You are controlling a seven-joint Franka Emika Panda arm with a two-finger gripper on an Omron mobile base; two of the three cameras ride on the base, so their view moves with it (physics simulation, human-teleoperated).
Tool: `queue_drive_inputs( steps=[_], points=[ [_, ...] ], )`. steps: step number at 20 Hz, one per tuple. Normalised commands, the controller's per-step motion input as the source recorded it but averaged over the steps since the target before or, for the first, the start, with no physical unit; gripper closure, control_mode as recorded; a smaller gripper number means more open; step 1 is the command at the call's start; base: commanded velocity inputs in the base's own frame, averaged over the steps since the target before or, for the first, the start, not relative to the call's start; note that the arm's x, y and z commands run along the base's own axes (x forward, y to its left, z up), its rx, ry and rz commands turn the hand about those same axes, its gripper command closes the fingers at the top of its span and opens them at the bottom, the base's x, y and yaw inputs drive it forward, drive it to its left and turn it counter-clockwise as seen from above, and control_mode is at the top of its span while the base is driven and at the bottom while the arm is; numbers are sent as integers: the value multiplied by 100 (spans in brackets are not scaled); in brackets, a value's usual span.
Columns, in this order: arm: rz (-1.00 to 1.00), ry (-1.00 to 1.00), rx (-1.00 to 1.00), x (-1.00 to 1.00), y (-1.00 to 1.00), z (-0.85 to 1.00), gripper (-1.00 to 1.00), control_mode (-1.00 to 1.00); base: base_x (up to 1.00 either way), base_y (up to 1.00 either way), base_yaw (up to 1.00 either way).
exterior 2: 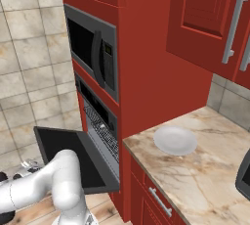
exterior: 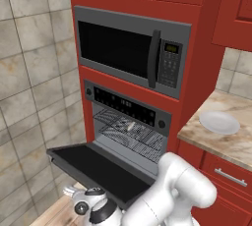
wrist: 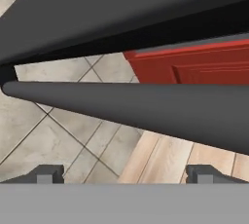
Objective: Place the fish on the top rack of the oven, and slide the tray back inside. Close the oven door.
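now hand open, just below oven door handle.

Red cabinets, beige tiled wall

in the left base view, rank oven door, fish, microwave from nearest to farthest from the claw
1. oven door, hanging open just above the claw, which sits low under its front edge.
2. fish, on the top rack inside the oven.
3. microwave, highest, above the oven.
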Motion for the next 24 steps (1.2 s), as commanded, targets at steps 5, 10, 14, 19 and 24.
queue_drive_inputs(
  steps=[5, 10, 14, 19, 24],
  points=[
    [-33, -49, -59, 33, -29, -15, -100, -100, 0, 0, 0],
    [-36, -48, -53, 44, -12, -1, -100, -100, 0, 0, 0],
    [-35, -47, -50, 49, -16, -1, -100, -100, 0, 0, 0],
    [-29, -47, -46, 58, -25, 0, -100, -100, 0, 0, 0],
    [-21, -52, -40, 66, -40, -3, -100, -100, 0, 0, 0]
  ],
)
